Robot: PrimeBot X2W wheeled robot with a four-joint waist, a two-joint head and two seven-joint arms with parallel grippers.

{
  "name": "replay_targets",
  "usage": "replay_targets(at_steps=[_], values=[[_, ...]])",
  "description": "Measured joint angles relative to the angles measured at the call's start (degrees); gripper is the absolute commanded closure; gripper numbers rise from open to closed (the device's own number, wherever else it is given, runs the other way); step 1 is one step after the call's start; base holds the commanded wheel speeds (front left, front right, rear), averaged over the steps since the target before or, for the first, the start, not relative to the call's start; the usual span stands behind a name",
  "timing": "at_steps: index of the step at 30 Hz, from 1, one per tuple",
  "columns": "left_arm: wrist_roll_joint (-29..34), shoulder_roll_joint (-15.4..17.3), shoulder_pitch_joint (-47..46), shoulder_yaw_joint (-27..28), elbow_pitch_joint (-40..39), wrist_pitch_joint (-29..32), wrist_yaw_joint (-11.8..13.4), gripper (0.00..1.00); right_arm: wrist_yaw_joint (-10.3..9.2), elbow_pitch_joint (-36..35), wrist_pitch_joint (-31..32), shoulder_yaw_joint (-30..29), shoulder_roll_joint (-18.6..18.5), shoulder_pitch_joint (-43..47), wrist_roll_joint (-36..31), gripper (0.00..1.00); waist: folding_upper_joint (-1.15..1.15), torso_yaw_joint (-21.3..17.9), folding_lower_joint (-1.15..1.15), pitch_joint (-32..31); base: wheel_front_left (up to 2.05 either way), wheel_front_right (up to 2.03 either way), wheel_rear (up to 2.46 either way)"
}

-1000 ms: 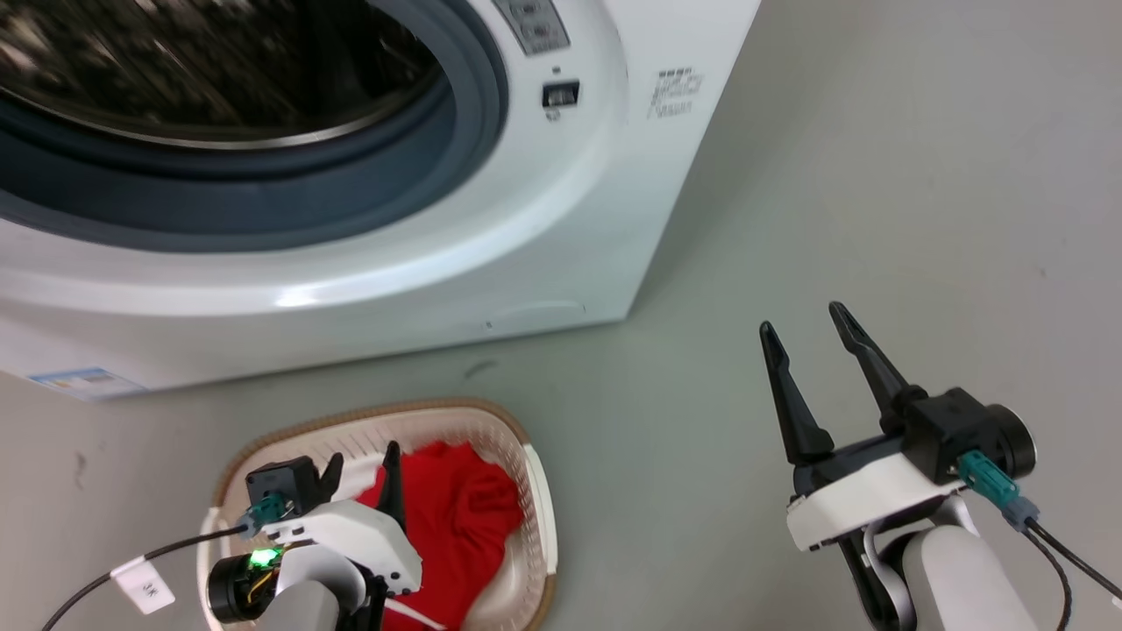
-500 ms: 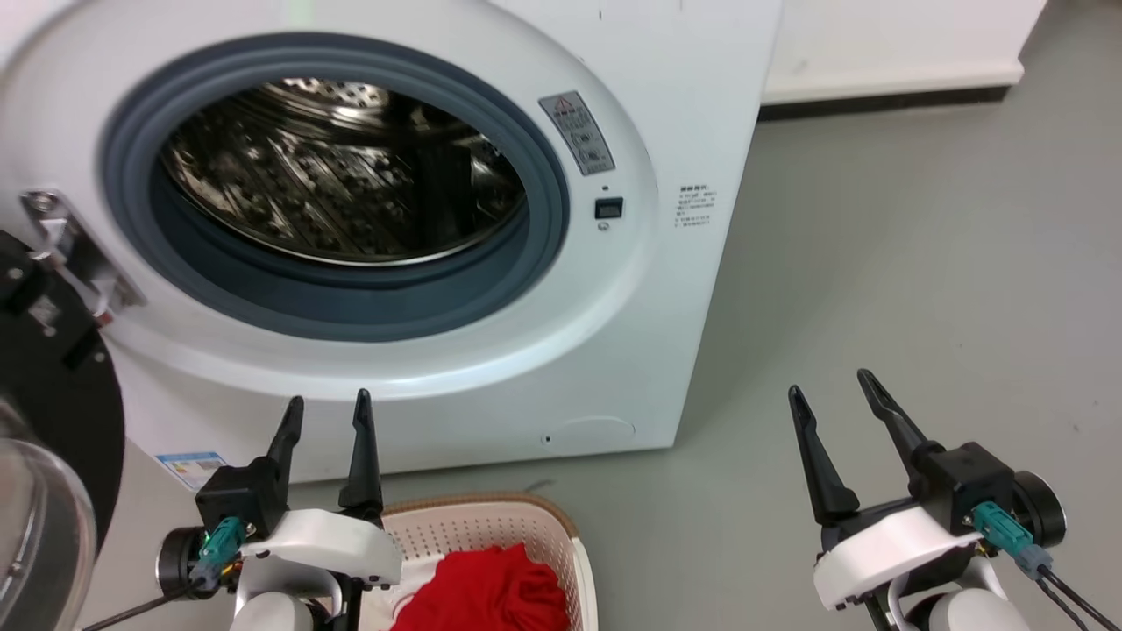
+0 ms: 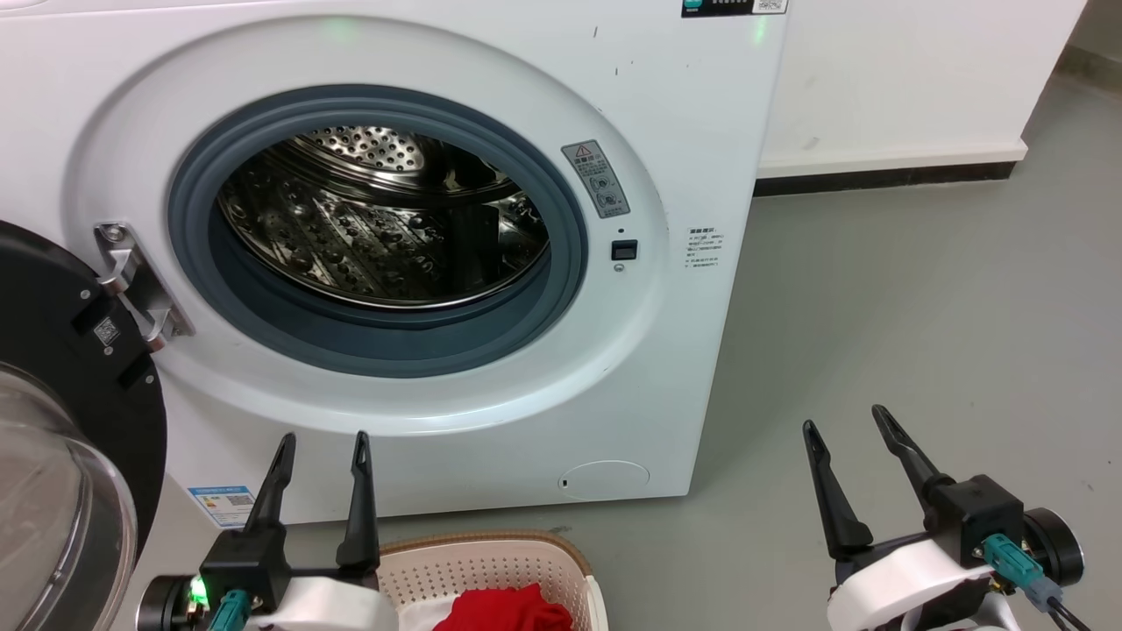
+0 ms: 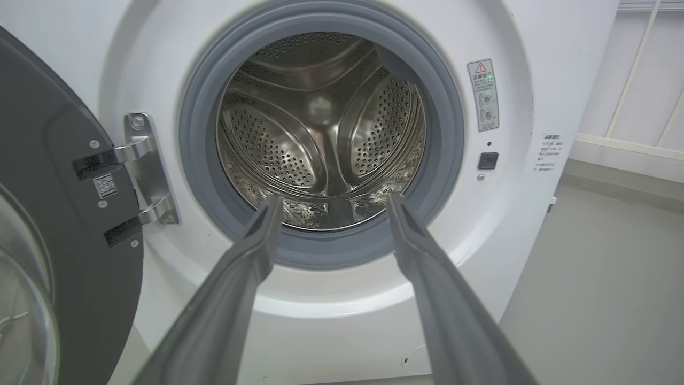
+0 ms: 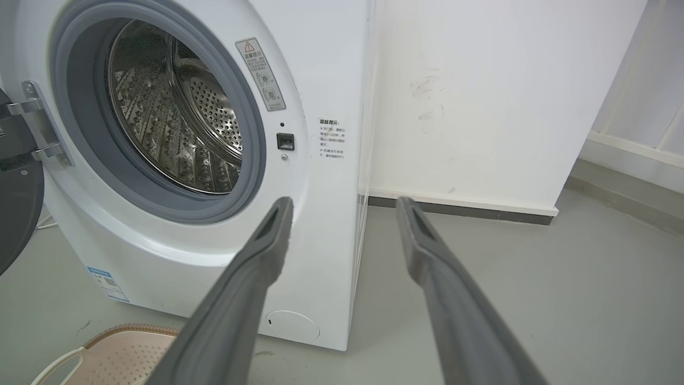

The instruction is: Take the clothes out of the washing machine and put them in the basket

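The white washing machine (image 3: 684, 131) stands before me with its door (image 3: 61, 421) swung open to the left. Its steel drum (image 3: 377, 228) shows no fabric inside; the left wrist view looks straight into the bare drum (image 4: 320, 123). Red clothes (image 3: 504, 609) lie in the cream basket (image 3: 491, 556) on the floor at the machine's foot. My left gripper (image 3: 323, 441) is open, held above the basket's left side, fingers pointing at the porthole. My right gripper (image 3: 846, 419) is open over the bare floor to the right. The basket's rim (image 5: 117, 334) shows at the right wrist view's bottom left.
Grey floor (image 3: 920, 333) stretches to the right of the machine. A white wall with a dark skirting (image 3: 885, 175) runs behind. The door's metal hinge (image 3: 136, 280) juts out at the porthole's left edge.
The head camera has tilted up, so the machine now shows almost whole and the basket has slid to the bottom edge. My left gripper has risen from inside the basket to above its rim.
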Motion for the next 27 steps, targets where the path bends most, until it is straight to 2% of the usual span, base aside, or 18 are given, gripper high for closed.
replay_targets(at_steps=[7, 27], values=[[-1.19, -0.02, 1.81, 0.40, -0.02, 0.00, 0.62, 0.00, 0.00, -0.73, 0.75, -0.14, 0.00, 0.79, -0.31, 0.00, 0.00, 0.91, 0.01, -0.30, 0.00, 0.00, 0.00], [-1.76, 0.40, 1.19, 0.55, 1.27, 0.00, 1.37, 0.00, 0.00, -1.09, 1.08, 0.42, 0.00, 0.91, 0.00, 0.00, 0.00, 0.35, 0.01, 0.28, 0.00, 0.00, 0.00]])
